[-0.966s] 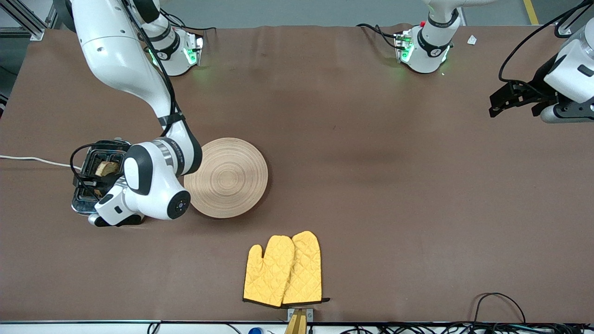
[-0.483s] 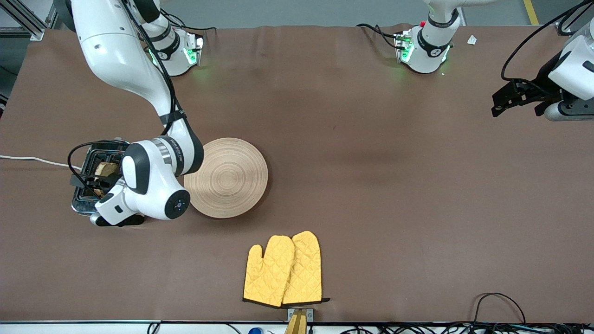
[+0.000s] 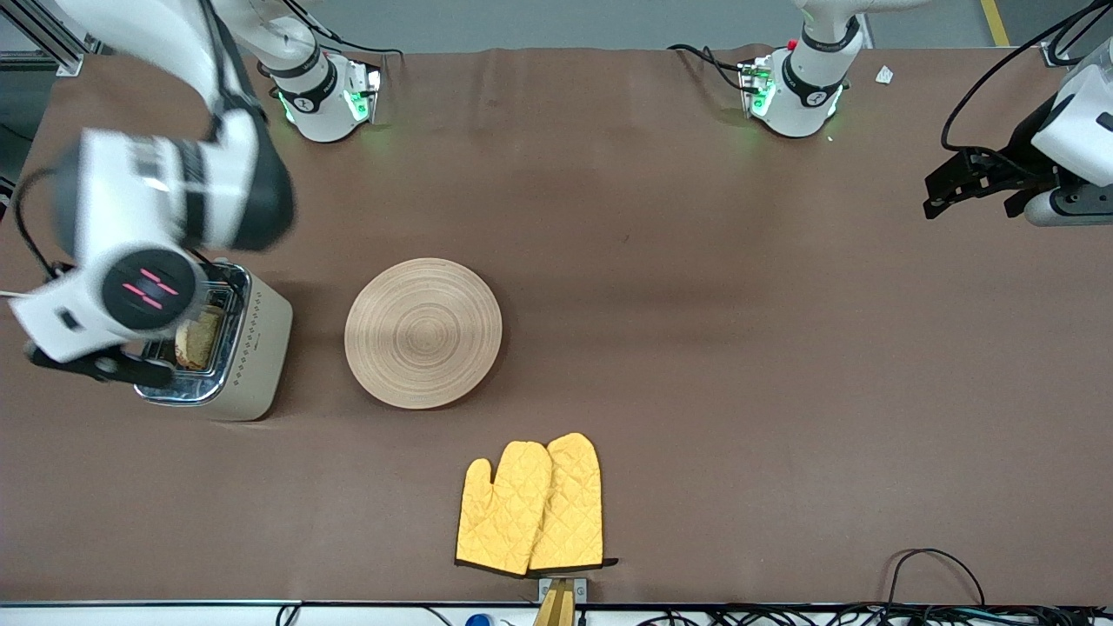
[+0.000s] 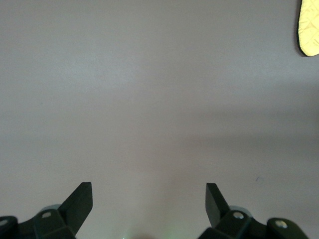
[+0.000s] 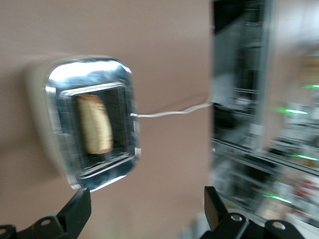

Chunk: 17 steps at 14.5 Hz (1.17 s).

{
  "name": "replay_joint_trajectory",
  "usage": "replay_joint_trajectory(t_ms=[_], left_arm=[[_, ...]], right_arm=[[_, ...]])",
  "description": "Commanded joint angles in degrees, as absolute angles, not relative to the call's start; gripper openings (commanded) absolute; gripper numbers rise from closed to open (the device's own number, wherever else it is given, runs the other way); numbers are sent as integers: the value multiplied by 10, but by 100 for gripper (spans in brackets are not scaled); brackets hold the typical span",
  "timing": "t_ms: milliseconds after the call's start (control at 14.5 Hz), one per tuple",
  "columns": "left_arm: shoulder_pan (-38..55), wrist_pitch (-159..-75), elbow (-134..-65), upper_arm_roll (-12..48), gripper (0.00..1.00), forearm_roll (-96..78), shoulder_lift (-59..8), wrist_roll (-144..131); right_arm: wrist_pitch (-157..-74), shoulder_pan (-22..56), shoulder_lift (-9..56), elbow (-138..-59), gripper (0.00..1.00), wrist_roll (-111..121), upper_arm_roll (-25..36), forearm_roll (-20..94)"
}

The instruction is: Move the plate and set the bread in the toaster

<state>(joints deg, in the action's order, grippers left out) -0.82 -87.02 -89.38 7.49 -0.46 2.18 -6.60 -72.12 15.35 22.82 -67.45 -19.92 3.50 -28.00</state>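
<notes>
The cream toaster [image 3: 248, 348] stands at the right arm's end of the table. The brown bread [image 3: 198, 337] sits upright in its chrome top and also shows in the right wrist view, as the bread [image 5: 94, 124] inside the toaster [image 5: 84, 119]. My right gripper [image 3: 97, 365] hangs high over the toaster's outer edge. In its own view the right gripper [image 5: 147, 209] is open and empty. The round wooden plate [image 3: 423, 333] lies flat beside the toaster, toward the table's middle. My left gripper [image 3: 952, 187] waits open over bare table at the left arm's end, and its own view shows the left gripper [image 4: 149, 199] holding nothing.
Two yellow oven mitts [image 3: 532, 504] lie nearer the front camera than the plate; a mitt corner [image 4: 310, 27] shows in the left wrist view. The toaster's white cord [image 5: 169, 112] runs off toward the table edge. Cables lie along the front edge.
My right gripper has opened, let go of the bread in the toaster and risen quickly away from it. The left arm has barely shifted.
</notes>
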Motion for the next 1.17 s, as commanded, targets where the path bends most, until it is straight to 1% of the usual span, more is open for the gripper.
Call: replay_joint_trajectory(t_ms=[0, 138, 276, 345, 552, 690, 1103], left_arm=[[-10, -870, -889, 76, 100, 9, 24, -58], [-9, -870, -882, 76, 100, 9, 22, -59], [-7, -870, -882, 77, 100, 9, 19, -59], [-7, -870, -882, 77, 100, 9, 17, -59], [-10, -870, -882, 77, 100, 9, 16, -59], [-10, -870, -882, 76, 100, 10, 17, -59], [-10, -867, -882, 74, 100, 10, 21, -58]], right_arm=[[-793, 101, 152, -721, 100, -206, 27, -167], [-852, 66, 115, -750, 100, -202, 26, -95], [-903, 39, 80, -799, 100, -181, 25, -65], [-914, 30, 68, -815, 100, -159, 26, -55], [-889, 20, 47, -821, 100, -145, 26, -41], [-886, 18, 32, -823, 100, -144, 27, -17], [-896, 18, 28, -840, 100, -143, 26, -10]])
